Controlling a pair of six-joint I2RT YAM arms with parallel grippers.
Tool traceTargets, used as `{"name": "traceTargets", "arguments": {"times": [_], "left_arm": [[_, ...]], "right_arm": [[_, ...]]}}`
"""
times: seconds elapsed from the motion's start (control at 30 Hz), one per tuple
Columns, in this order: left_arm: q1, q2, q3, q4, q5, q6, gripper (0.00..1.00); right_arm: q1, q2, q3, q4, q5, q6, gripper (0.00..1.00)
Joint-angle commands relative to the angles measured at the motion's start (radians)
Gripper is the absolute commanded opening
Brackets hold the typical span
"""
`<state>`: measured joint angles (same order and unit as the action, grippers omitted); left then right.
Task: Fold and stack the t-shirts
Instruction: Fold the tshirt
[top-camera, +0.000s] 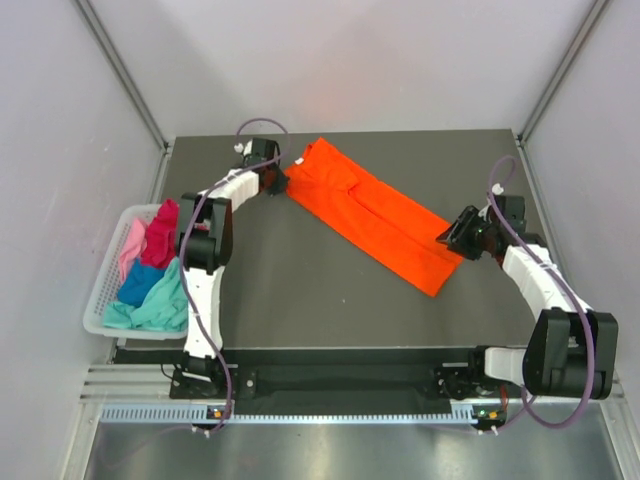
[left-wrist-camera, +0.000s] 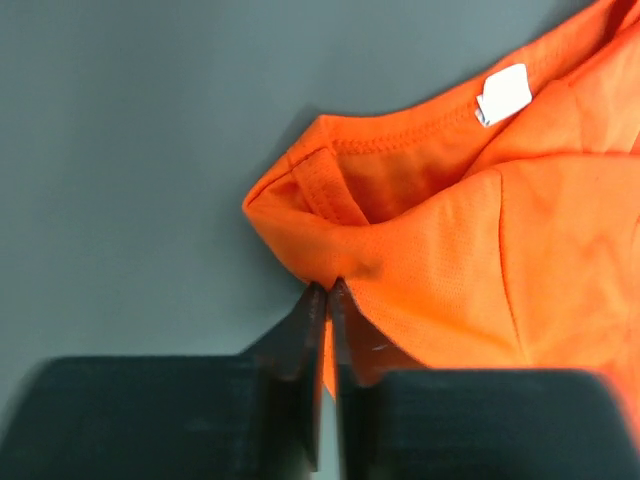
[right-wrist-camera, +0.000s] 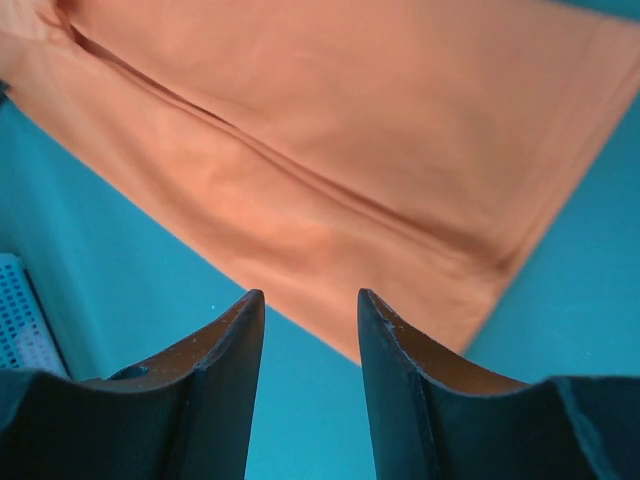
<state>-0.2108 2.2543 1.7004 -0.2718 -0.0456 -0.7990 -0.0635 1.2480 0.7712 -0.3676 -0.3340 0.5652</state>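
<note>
A bright orange t-shirt (top-camera: 372, 213) lies folded into a long strip, running diagonally from far left to near right on the dark table. My left gripper (top-camera: 281, 182) is shut on its far-left corner by the collar; the left wrist view shows the cloth (left-wrist-camera: 470, 240) pinched between the closed fingertips (left-wrist-camera: 331, 290), with a white label (left-wrist-camera: 503, 94) above. My right gripper (top-camera: 447, 236) is open and empty beside the strip's near-right end; its fingers (right-wrist-camera: 225, 340) stand apart over the orange cloth (right-wrist-camera: 300, 180). Magenta (top-camera: 161, 235), pale pink (top-camera: 130, 244) and teal (top-camera: 158, 303) shirts lie in the basket.
The white lattice basket (top-camera: 97, 300) stands off the table's left edge, beside the left arm. A blue cloth (top-camera: 138, 283) lies in it too. Grey walls close in the table (top-camera: 300, 290) at the back and both sides.
</note>
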Motion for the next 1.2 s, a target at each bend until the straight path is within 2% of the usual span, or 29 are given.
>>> {"name": "traceTargets", "arguments": {"times": [0.0, 0.13, 0.17, 0.23, 0.33, 0.43, 0.53, 0.57, 0.63, 0.67, 0.83, 1.17], "left_arm": [[0.022, 0.047, 0.137, -0.032, 0.004, 0.047, 0.13], [0.021, -0.031, 0.102, -0.020, 0.004, 0.032, 0.40], [0.019, -0.053, 0.056, -0.023, -0.006, 0.014, 0.44], [0.017, -0.128, 0.007, -0.042, -0.020, -0.031, 0.47], [-0.001, -0.252, -0.128, -0.008, 0.027, -0.087, 0.47], [-0.080, -0.402, -0.350, 0.081, 0.068, -0.161, 0.47], [-0.151, -0.528, -0.473, 0.152, 0.085, -0.285, 0.45], [-0.212, -0.579, -0.554, 0.233, 0.085, -0.314, 0.45], [-0.290, -0.611, -0.606, 0.262, 0.055, -0.393, 0.45], [-0.367, -0.624, -0.634, 0.287, -0.004, -0.414, 0.45], [-0.570, -0.602, -0.697, 0.376, -0.091, -0.558, 0.43], [-0.752, -0.438, -0.641, 0.433, -0.181, -0.680, 0.40]], "right_arm": [[0.010, 0.013, 0.057, -0.014, 0.038, -0.045, 0.43], [0.010, 0.004, 0.076, -0.040, 0.055, -0.065, 0.43], [0.010, -0.001, 0.080, -0.048, 0.053, -0.067, 0.43], [0.010, -0.007, 0.088, -0.063, 0.053, -0.073, 0.43], [0.010, -0.030, 0.097, -0.103, 0.070, -0.091, 0.43], [0.010, -0.053, 0.103, -0.146, 0.090, -0.099, 0.43], [0.011, -0.084, 0.111, -0.178, 0.090, -0.091, 0.42], [0.010, -0.102, 0.114, -0.186, 0.093, -0.088, 0.42], [0.010, -0.122, 0.123, -0.217, 0.104, -0.080, 0.41], [0.010, -0.142, 0.128, -0.229, 0.110, -0.077, 0.41], [0.010, -0.206, 0.157, -0.278, 0.170, -0.060, 0.41], [0.010, -0.312, 0.165, -0.309, 0.187, -0.030, 0.41]]}}
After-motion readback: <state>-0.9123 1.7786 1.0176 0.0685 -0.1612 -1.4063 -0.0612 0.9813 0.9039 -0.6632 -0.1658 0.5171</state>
